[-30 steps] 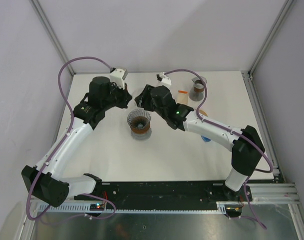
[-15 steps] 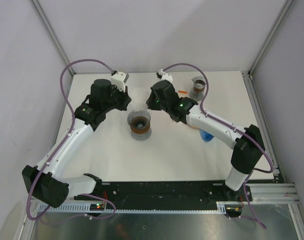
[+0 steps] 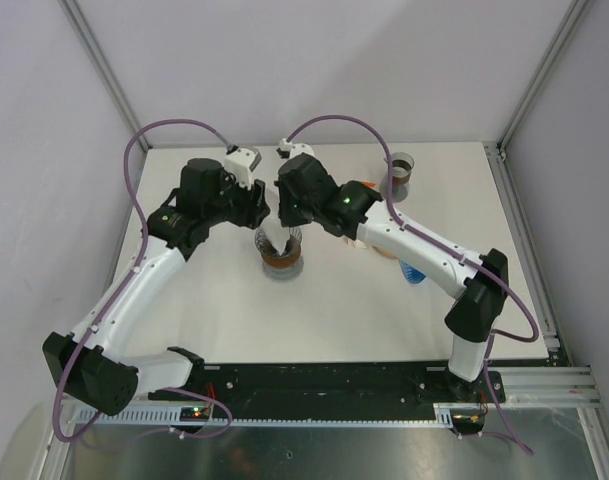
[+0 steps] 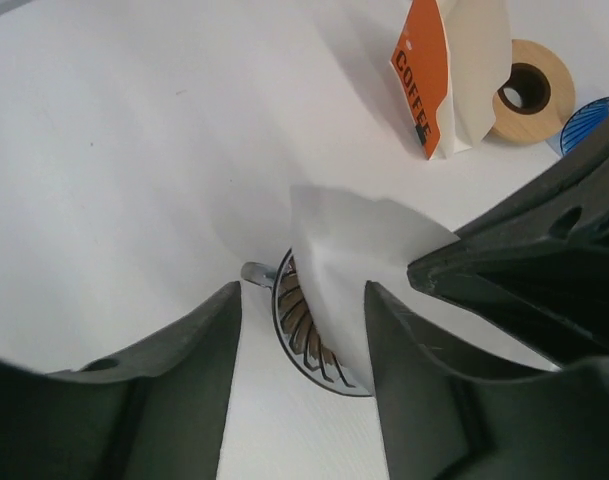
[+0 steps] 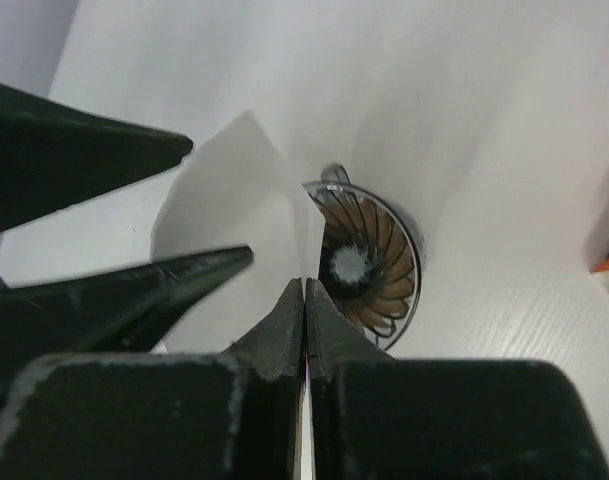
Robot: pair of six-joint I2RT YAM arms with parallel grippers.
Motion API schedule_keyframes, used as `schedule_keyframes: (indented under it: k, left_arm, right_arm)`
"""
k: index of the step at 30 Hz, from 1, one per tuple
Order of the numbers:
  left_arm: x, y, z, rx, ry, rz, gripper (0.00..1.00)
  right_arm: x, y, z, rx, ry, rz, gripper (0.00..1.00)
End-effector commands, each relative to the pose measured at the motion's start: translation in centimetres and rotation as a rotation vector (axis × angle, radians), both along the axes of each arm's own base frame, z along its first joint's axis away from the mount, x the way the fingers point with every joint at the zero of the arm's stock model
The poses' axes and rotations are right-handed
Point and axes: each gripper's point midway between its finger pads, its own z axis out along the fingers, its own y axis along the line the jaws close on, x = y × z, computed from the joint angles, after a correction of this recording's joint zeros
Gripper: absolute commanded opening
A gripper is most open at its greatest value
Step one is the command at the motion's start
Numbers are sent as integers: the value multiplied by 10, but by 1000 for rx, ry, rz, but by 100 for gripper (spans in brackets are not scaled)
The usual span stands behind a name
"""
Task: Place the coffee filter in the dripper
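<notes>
Filter held over dripper, not yet seated.
Right hand [image 5: 304,292] clenched on the coffee filter [image 4: 354,250] edge, paper just above the dripper [image 5: 369,265]; left hand [image 4: 302,310] released, fingers straddling it.

We identify the coffee filter [image 4: 349,260] as a white paper cone, pressed nearly flat, with smooth faces and a curved upper edge. It stands on edge, tilted, above the dripper [image 5: 369,262], and its lower part overlaps the dripper's rim in both wrist views; whether it touches the ribs we cannot tell. The right gripper [image 5: 304,288] pinches its edge between fingers pressed together. The dripper is a clear cone with brown spiral ribs, a central hole and a small handle, standing mouth up mid-way across the white table [image 3: 214,300]
</notes>
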Motion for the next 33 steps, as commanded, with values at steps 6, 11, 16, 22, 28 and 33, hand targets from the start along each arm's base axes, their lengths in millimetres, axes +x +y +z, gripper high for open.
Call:
schedule_keyframes:
  k: [6, 11, 16, 22, 28, 33]
  left_arm:
    - [-11, 10, 0, -19, 24, -45, 21]
    - [-19, 7, -11, -27, 72, -88, 1]
    - [-14, 10, -26, 11, 100, -87, 0]
    - [-12, 11, -47, 43, 155, -102, 0]
    - [-16, 12, -41, 39, 143, -116, 0]
    - [-13, 18, -64, 82, 188, -107, 0]
  right_arm:
    - [-4, -9, -7, -38, 22, 15, 0]
    - [4, -16, -13, -66, 26, 13, 0]
    - [14, -28, -26, -125, 35, -14, 0]
    - [18, -24, -48, -126, 80, 15, 0]
    - [17, -24, -39, -123, 47, 9, 0]
    - [21, -19, -53, -133, 60, 27, 0]
